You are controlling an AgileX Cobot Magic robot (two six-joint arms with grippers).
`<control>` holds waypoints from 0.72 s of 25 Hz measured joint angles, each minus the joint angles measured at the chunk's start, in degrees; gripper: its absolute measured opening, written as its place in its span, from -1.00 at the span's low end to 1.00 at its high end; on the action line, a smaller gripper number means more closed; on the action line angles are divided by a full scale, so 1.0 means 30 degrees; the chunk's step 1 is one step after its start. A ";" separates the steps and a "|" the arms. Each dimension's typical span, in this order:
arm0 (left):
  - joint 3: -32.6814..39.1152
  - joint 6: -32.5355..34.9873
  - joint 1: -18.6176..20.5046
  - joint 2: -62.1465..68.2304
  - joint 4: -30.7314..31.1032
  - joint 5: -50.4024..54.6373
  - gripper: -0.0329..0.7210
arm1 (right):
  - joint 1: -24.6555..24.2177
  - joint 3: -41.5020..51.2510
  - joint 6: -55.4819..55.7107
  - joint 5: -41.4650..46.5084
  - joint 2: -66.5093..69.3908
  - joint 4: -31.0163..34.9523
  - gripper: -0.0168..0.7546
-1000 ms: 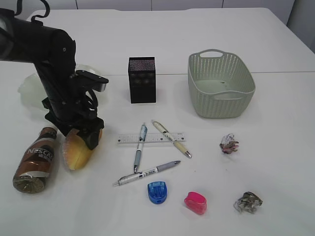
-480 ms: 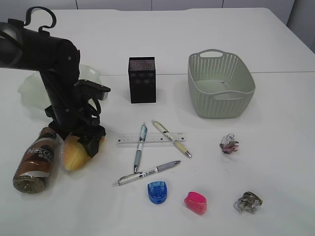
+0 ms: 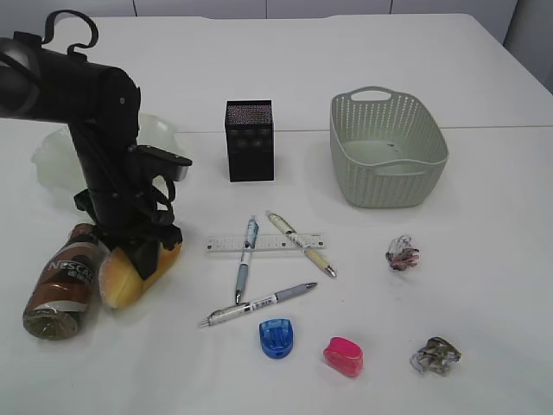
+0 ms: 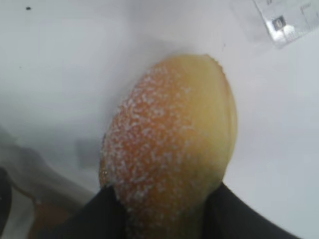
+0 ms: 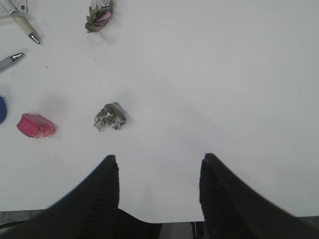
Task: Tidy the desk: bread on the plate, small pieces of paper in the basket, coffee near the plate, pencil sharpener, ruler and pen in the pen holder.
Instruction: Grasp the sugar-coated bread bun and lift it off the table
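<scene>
The sugary golden bread (image 3: 119, 278) lies on the desk (image 3: 484, 216) beside the lying coffee bottle (image 3: 62, 281). My left gripper (image 3: 143, 253) is shut on the bread's upper end; in the left wrist view both black fingers (image 4: 104, 214) press its sides (image 4: 169, 139). The green plate (image 3: 47, 157) sits behind the left arm, partly hidden. The ruler (image 3: 276, 244), three pens (image 3: 245, 259) and blue (image 3: 276, 337) and pink (image 3: 343, 356) sharpeners lie mid-desk. The pen holder (image 3: 250, 141) stands behind them. My right gripper (image 5: 158, 162) hangs open over bare desk near a paper ball (image 5: 110, 117).
The basket (image 3: 386, 149) stands at the back right. Two crumpled paper pieces (image 3: 402, 252) (image 3: 435, 355) lie right of the pens. The right wrist view shows the desk's front edge under the fingers, plus the pink sharpener (image 5: 35, 125) and a second paper piece (image 5: 98, 15).
My left gripper's jaws have closed onto the bread, which has turned and shifted slightly left toward the bottle. The right gripper has not changed.
</scene>
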 joint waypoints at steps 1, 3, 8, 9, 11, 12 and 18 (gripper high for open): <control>-0.0121 0.0000 0.0000 0.0000 -0.0082 0.0435 -0.34 | 0.0000 0.0000 0.0000 0.0000 0.0000 0.0000 0.05; -0.0457 0.0000 0.0000 0.0012 -0.0261 0.1693 -0.34 | 0.0000 0.0000 0.0000 -0.0013 0.0000 -0.0011 0.05; -0.2250 -0.0135 0.0000 0.0012 -0.1526 0.3406 -0.35 | 0.0000 0.0000 0.0000 -0.0683 0.0000 -0.0043 0.04; -0.2587 -0.0401 0.0000 0.0012 -0.1975 0.3435 -0.35 | 0.0000 0.0000 0.0000 -0.0755 0.0000 -0.0043 0.04; -0.3064 -0.1007 0.0000 0.0012 -0.2762 0.3525 -0.36 | 0.0000 0.0000 0.0000 -0.0788 0.0000 -0.0079 0.04; -0.3285 -0.1265 0.0000 0.0012 -0.3103 0.3611 -0.37 | 0.0000 0.0000 0.0000 -0.0788 0.0000 -0.0079 0.04; -0.4254 -0.2615 0.0000 -0.0881 -0.3428 0.3733 -0.37 | 0.0000 0.0000 0.0000 -0.0788 0.0000 -0.0297 0.04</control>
